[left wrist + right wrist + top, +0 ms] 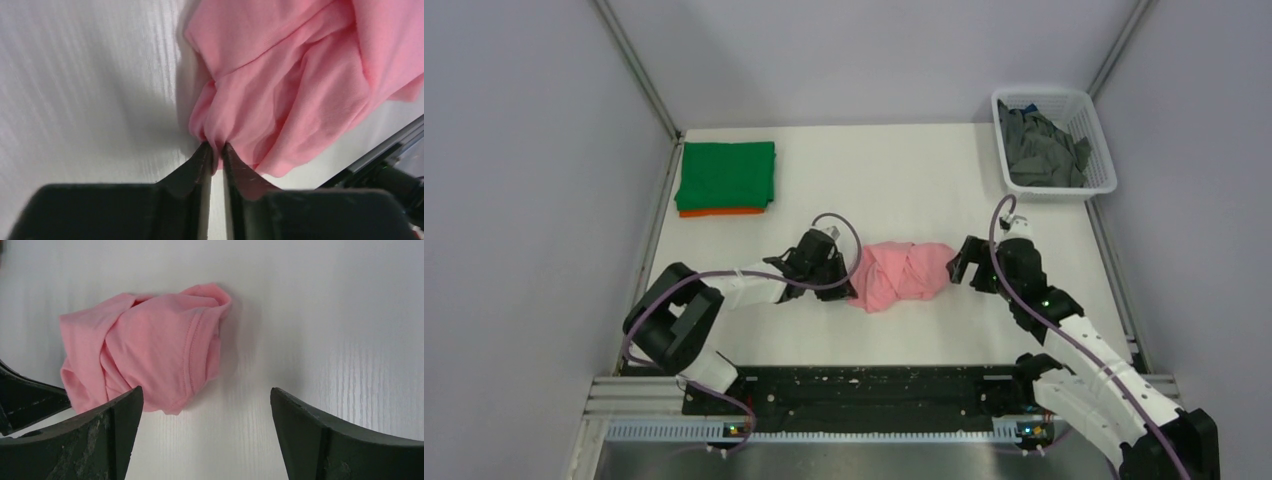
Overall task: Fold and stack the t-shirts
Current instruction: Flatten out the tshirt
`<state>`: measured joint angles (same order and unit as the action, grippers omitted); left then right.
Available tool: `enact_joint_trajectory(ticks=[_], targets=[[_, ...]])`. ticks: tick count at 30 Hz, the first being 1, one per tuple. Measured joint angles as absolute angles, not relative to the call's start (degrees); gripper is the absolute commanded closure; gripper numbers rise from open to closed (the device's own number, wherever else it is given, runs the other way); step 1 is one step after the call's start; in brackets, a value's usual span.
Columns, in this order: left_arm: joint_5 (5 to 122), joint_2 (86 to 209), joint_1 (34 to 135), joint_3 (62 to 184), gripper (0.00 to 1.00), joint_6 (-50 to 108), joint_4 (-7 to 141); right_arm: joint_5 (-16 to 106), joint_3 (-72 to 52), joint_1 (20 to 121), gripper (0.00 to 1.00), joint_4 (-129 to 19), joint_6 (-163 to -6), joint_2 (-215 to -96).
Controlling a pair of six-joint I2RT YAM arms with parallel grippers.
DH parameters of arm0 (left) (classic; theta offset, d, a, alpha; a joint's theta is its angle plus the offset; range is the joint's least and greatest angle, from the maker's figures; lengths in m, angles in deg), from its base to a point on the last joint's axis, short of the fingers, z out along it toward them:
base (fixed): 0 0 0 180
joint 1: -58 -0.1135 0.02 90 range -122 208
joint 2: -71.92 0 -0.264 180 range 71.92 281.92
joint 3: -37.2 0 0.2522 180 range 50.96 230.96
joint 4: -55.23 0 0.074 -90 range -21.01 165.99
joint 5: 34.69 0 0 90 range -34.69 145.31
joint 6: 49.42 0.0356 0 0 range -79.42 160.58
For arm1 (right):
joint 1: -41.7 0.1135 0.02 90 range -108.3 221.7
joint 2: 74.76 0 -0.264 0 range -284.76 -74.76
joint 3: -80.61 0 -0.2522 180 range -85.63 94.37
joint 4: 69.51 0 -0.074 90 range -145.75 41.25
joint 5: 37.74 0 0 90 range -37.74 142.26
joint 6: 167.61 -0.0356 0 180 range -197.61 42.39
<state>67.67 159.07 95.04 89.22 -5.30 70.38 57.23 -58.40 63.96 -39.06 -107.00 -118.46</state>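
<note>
A crumpled light pink t-shirt [906, 275] lies bunched in the middle of the table. It also shows in the left wrist view [290, 85] and in the right wrist view [145, 350]. My left gripper [852, 285] is shut on a fold at its left edge [216, 146]. My right gripper [961, 266] is open and empty just right of the shirt, its jaws wide apart over bare table [206, 397]. A folded green t-shirt [727, 173] lies on a folded orange t-shirt [722, 212] at the back left. Dark grey t-shirts [1042, 150] lie in the basket.
A white lattice basket [1102, 176] stands at the back right corner. Grey walls with metal rails close in the table on both sides. A black bar and the arm bases run along the near edge [864, 388].
</note>
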Motion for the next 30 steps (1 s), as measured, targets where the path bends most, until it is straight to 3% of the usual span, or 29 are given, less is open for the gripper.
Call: enact_joint_trajectory(ticks=[12,18,24,26,30], targets=[[61.7,159.1,97.5,91.3,1.0,-5.9,72.7,58.0,-63.5,64.0,0.3,-43.5,-113.3,-120.6],[57.5,152.4,97.5,90.9,1.0,-5.8,74.6,52.5,-66.1,64.0,0.55,-50.4,-115.3,-125.8],[55.3,151.7,97.5,90.9,1.0,-5.8,76.2,45.9,-66.9,64.0,0.95,-57.6,-116.3,-132.8],[54.7,151.6,97.5,90.9,1.0,-5.8,76.6,45.1,-66.9,64.0,1.0,-58.2,-116.2,-133.5],[51.9,149.1,97.5,90.9,1.0,-4.9,79.0,45.6,-66.2,64.0,1.0,-56.0,-115.5,-131.8]])
